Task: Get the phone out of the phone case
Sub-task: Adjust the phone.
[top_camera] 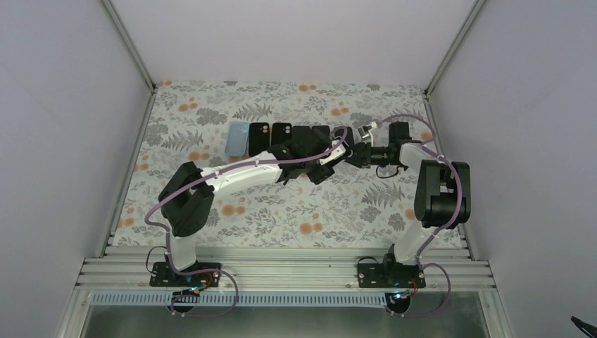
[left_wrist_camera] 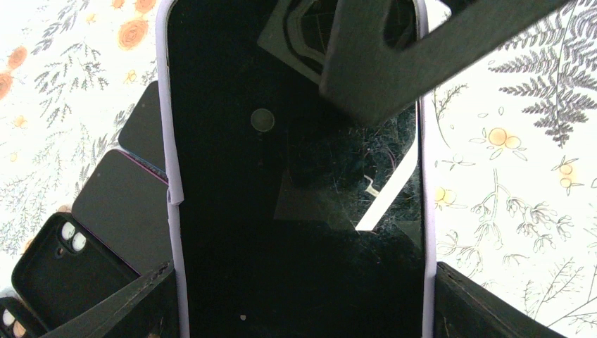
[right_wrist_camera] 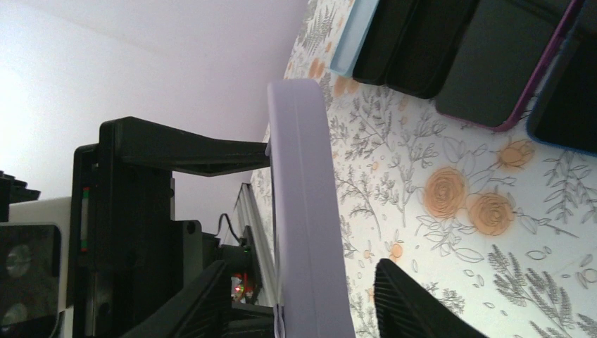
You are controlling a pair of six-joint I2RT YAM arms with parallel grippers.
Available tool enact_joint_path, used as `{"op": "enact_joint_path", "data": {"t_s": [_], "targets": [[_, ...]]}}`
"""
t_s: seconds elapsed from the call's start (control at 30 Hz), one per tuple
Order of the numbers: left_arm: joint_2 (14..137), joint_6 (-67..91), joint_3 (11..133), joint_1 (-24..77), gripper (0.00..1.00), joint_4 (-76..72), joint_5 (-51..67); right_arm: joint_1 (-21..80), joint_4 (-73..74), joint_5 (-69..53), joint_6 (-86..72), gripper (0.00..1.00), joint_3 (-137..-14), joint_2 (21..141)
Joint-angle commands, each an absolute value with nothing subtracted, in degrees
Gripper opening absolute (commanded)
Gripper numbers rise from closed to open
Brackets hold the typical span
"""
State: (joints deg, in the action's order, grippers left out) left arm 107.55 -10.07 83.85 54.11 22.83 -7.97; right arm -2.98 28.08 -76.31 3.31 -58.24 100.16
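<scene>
The left gripper (left_wrist_camera: 304, 271) is clamped on the phone case (left_wrist_camera: 170, 176). Its two black fingers show at 7 and 5 o'clock in the left wrist view, each pressed against a lavender side rail. The phone (left_wrist_camera: 296, 211) sits inside the case, its dark screen facing the camera, with glare and fine scratches on the glass. The bottom of the frame cuts off its near end. At the far end, a finger of the right gripper (right_wrist_camera: 303, 266) comes in from 1 o'clock and covers the top of the screen.

In the right wrist view the case appears edge-on and upright, so neither the screen nor the back can be seen. The right gripper's jaws straddle it, spread apart, with a gap visible on each side. A finger of the left gripper meets the case from 9 o'clock. On the body behind that finger there is a strip of red and green marks, too small to read.

From above, both grippers meet at mid-table, and they and a purple cable (top_camera: 331, 144) almost hide the phone. At 10 o'clock from them, a row lies on the floral table (top_camera: 281, 211): a light blue case (top_camera: 236, 139), then black cases (top_camera: 259, 137) with camera cut-outs. A dark phone with a magenta frame (right_wrist_camera: 500, 63) also lies there, partly cut off.
</scene>
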Motion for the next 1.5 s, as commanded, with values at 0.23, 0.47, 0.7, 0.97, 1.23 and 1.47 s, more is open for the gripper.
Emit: {"op": "enact_joint_path", "data": {"t_s": [0.23, 0.47, 0.7, 0.97, 1.23, 1.47], "targets": [[105.7, -7.7, 87.3, 53.8, 0.22, 21.1, -6.8, -2.8, 27.0, -80.6, 1.4, 0.12, -60.4, 100.4], [104.8, -7.8, 87.6, 53.0, 0.55, 22.8, -2.9, -2.8, 28.1, -80.4, 2.0, 0.04, -61.7, 100.0], [99.9, -9.8, 85.7, 49.7, 0.95, 25.3, 7.8, -2.7, 32.8, -80.7, 7.4, 0.04, -64.4, 100.0], [93.8, -13.2, 83.5, 44.0, 1.00, 30.0, 25.6, -2.7, 38.4, -82.3, 15.0, 0.04, -66.5, 99.2], [92.2, -15.5, 83.6, 34.5, 1.00, 34.7, 47.7, -1.2, 50.4, -83.9, 28.2, 0.04, -70.4, 97.8], [92.5, -24.7, 85.2, 30.3, 0.95, 43.0, 55.5, 3.6, 53.4, -81.4, 32.5, 0.04, -71.9, 93.4]]}}
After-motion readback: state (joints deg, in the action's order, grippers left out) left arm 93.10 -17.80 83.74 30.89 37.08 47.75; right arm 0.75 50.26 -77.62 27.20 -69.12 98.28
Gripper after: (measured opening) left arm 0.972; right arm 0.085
